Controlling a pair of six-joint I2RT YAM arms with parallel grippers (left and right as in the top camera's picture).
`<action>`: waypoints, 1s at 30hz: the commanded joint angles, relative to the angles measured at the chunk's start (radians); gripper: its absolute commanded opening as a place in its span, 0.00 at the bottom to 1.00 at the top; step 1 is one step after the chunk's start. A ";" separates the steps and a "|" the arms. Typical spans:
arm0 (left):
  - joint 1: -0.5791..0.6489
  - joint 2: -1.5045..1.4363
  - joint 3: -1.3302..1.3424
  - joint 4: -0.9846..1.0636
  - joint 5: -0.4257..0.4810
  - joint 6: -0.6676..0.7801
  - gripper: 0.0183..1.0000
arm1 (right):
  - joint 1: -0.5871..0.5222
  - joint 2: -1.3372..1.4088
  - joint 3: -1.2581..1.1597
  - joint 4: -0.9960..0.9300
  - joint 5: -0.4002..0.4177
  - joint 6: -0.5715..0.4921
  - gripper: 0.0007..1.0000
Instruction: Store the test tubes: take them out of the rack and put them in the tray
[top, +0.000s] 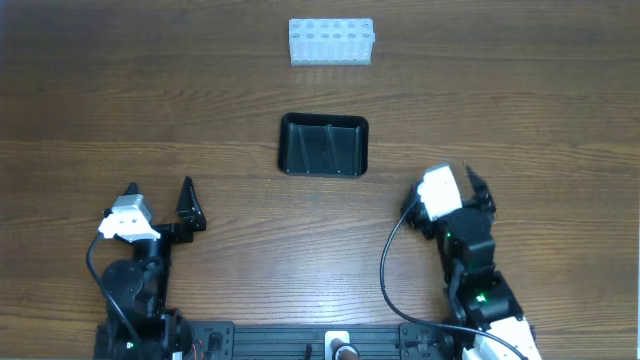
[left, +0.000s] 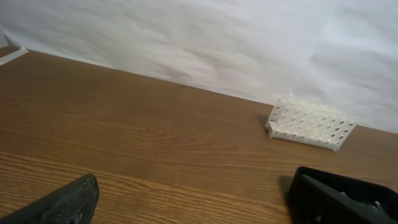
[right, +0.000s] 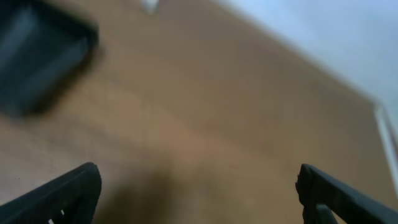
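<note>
The white test tube rack stands at the far middle of the table, also seen as the rack in the left wrist view. I cannot make out tubes in it. The black tray lies nearer, at the centre, with faint clear streaks inside. My left gripper sits at the near left, open and empty, its gap over bare wood. My right gripper sits right of the tray, open and empty. The tray shows blurred in the right wrist view.
A brown wooden table runs under everything, with free room on both sides of the tray and between tray and rack. A white wall stands behind the table's far edge.
</note>
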 joint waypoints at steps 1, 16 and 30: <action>0.005 -0.005 -0.004 -0.004 -0.005 0.015 1.00 | -0.042 -0.064 -0.106 -0.009 -0.009 0.000 0.99; 0.005 -0.005 -0.004 -0.004 -0.005 0.015 1.00 | -0.194 -0.490 -0.159 -0.101 -0.016 0.000 0.99; 0.005 -0.005 -0.004 -0.004 -0.005 0.015 1.00 | -0.201 -0.654 -0.160 -0.102 -0.064 0.021 0.99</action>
